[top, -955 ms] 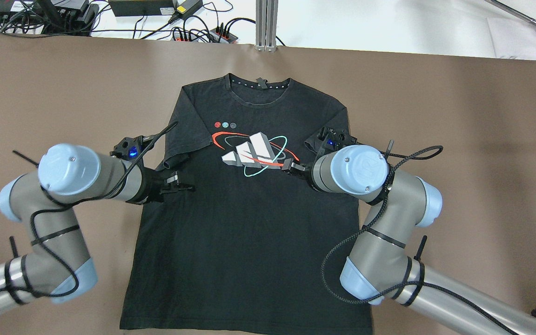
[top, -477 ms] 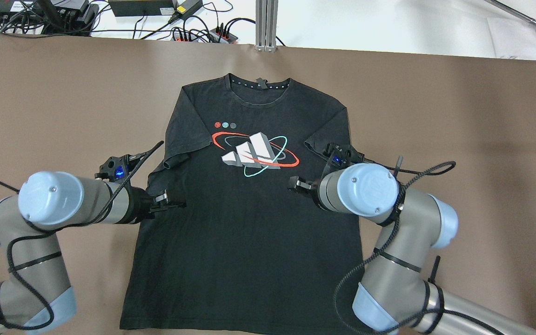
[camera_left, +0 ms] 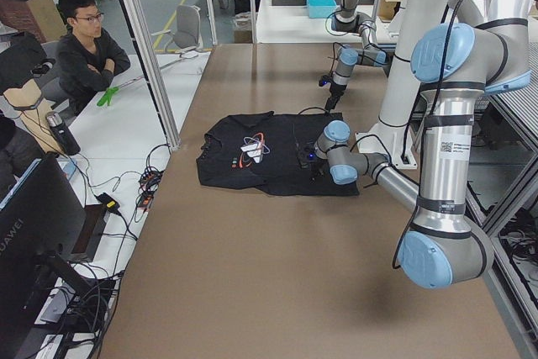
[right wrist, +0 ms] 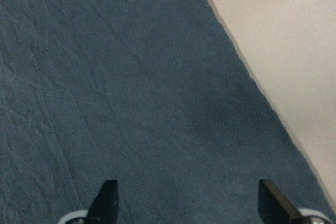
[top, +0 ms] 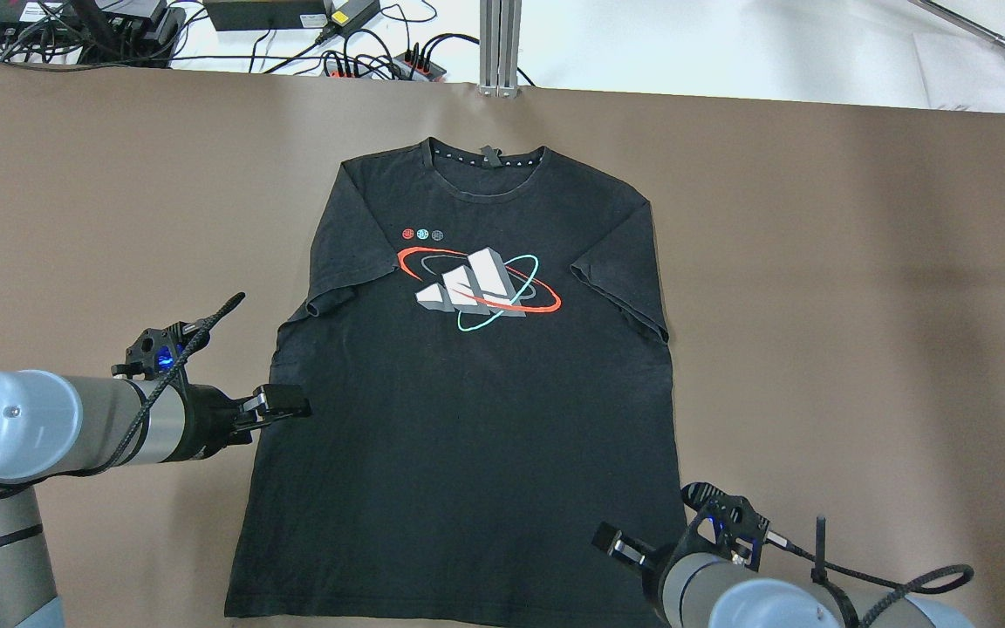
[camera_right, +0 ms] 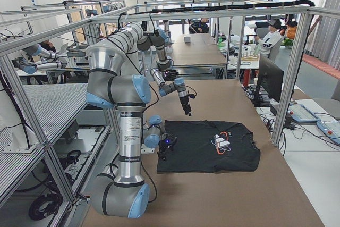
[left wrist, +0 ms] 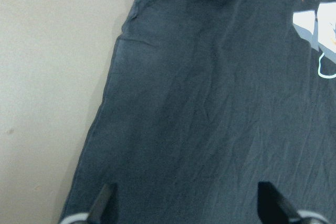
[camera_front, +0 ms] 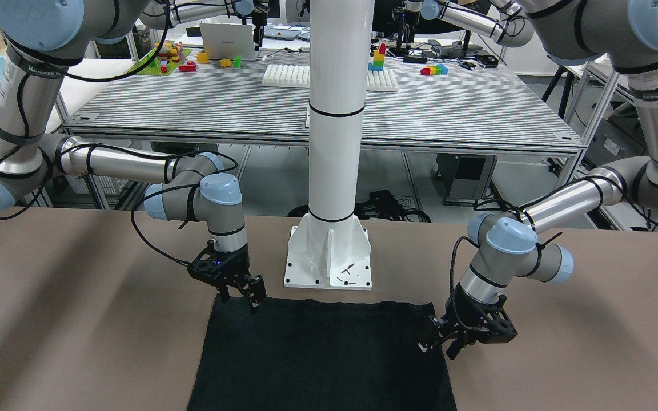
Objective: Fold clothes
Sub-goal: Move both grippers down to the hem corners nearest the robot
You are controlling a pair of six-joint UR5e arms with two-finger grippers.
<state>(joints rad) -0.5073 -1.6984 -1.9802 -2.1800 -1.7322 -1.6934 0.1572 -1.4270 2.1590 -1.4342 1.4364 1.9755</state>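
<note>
The overhead camera looks down on the whole black printed fabric T-shirt [top: 468, 453]; the front one shares its hem half; side cameras stand far off; wrist cameras look closely down at its side edges.

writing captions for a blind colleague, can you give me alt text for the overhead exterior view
A black t-shirt lies flat, face up, on a brown table, its printed logo showing. The left gripper, open, is at the shirt's side edge, and the right gripper, open, is near the opposite bottom corner.
</note>
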